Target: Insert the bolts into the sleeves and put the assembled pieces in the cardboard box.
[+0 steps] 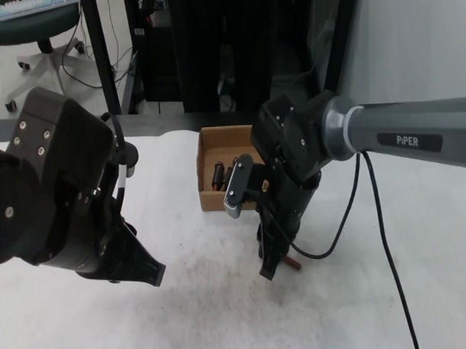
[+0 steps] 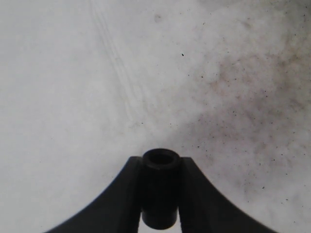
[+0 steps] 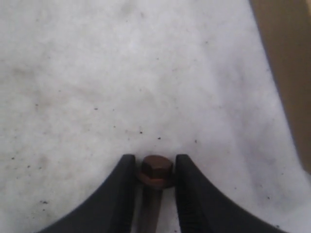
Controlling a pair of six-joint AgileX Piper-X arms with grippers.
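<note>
Left gripper grips a black sleeve; right gripper a rusty hex bolt, shank visible between the fingers. High view adds the cardboard box, contents indistinct.

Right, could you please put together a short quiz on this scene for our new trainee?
1. True or false: the cardboard box is empty.
2. What is the right tool shut on? A) a screwdriver B) a rusty bolt C) nothing
3. Fill in: the left tool grips a black ____.
Key: 1 false, dark pieces lie inside; 2 B; 3 sleeve.
</note>
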